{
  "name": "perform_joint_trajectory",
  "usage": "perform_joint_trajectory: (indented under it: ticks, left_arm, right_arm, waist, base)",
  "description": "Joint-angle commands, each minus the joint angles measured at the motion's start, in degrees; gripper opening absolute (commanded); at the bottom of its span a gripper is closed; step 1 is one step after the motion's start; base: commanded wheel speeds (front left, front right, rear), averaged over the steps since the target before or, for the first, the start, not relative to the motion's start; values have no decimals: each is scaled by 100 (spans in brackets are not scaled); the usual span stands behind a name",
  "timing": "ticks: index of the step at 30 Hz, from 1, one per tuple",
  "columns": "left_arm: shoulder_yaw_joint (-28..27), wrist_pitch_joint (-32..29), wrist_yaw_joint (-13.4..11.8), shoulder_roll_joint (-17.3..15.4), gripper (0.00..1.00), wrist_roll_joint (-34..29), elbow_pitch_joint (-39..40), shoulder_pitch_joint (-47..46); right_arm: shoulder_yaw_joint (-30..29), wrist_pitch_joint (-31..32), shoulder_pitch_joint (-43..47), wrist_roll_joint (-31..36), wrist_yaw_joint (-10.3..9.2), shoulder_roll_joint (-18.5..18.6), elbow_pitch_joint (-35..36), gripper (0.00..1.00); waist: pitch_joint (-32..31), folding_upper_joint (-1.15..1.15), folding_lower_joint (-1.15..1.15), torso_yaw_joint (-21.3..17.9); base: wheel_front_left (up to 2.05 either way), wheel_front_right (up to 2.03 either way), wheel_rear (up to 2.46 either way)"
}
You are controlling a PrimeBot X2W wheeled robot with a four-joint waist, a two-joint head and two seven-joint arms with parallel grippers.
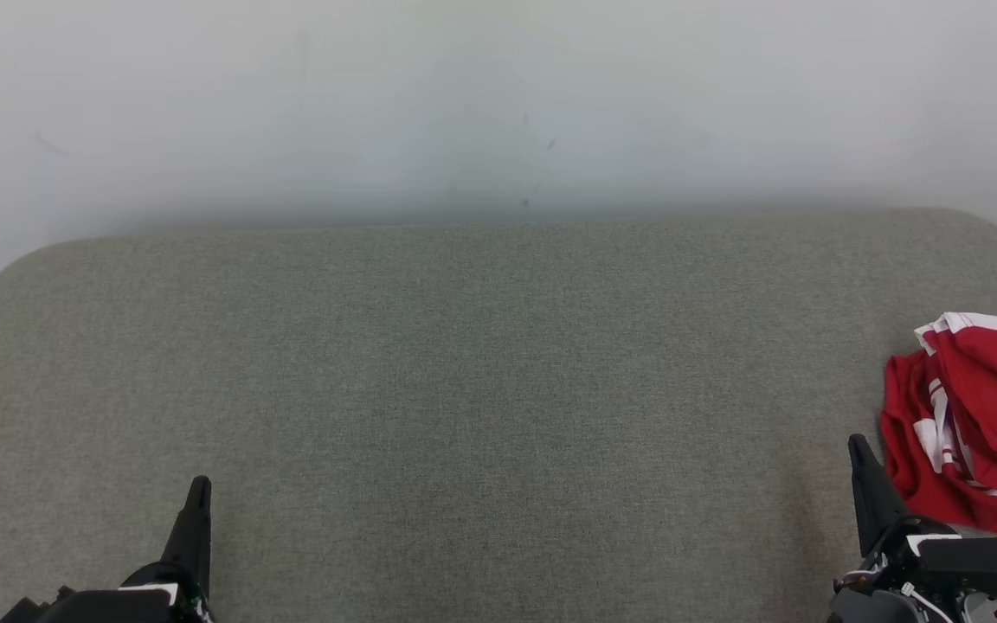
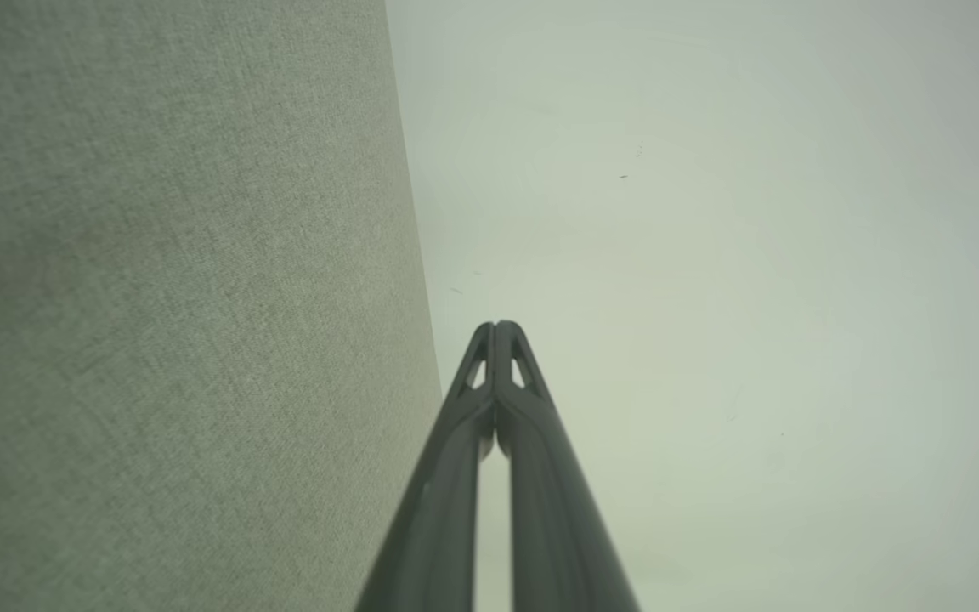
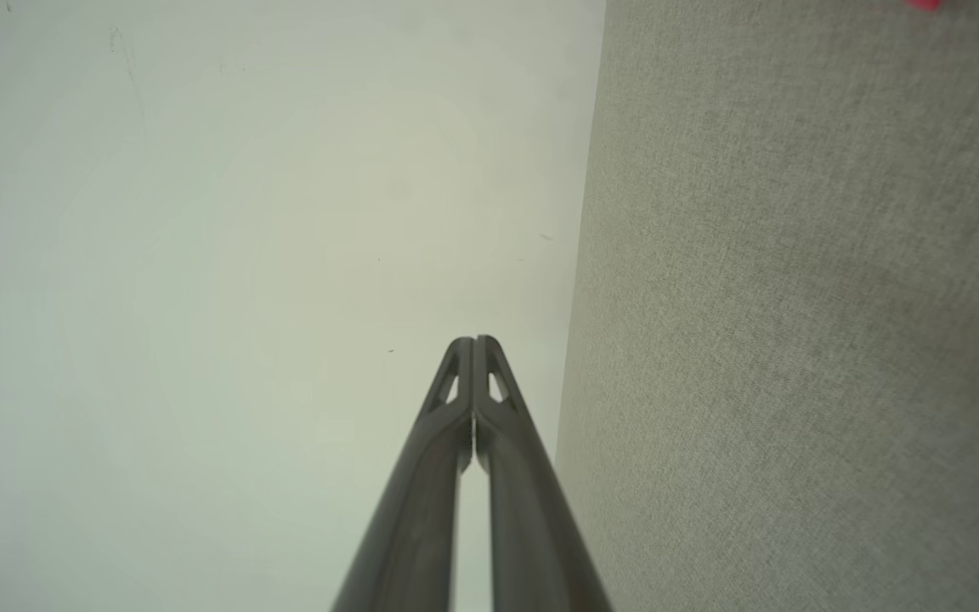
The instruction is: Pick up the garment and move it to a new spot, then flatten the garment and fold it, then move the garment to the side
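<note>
- Garment [image 1: 979,424]: red with white stripes, crumpled at right edge of head view, on the grey cushion [image 1: 464,389].
- Left gripper [image 1: 199,486], lower left: jaws pressed together, empty.
- Right gripper [image 1: 858,450], lower right, beside garment: jaws pressed together, empty.

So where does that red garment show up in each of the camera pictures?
Head view: the red garment lies crumpled at the right edge of the grey cushion, beside the right hand.
Right wrist view: a tiny sliver of the garment at the top right corner.
Left wrist view: cushion left, white wall right, shut left hand between.
Shared landmark: the line where cushion meets wall.
</note>
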State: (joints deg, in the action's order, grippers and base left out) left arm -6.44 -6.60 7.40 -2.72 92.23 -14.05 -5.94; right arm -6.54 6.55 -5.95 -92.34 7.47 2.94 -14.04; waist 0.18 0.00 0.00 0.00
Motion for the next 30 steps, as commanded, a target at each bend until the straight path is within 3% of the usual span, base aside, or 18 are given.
perform_joint_trajectory:
  ticks: [1, 30]
  left_arm:
    - [-23, -6, 18, -30, 0, 34, -8, -67]
    - [-21, -5, 18, -30, 0, 32, -7, -65]
  right_arm:
    - [-14, 15, -52, -11, 4, -16, 9, 0]
    - [-11, 13, -51, -12, 4, -14, 10, 0]
  waist:
    - [0, 0, 0, 0]
    - [0, 0, 0, 0]
  base:
    - [0, 0, 0]
    - [0, 0, 0]
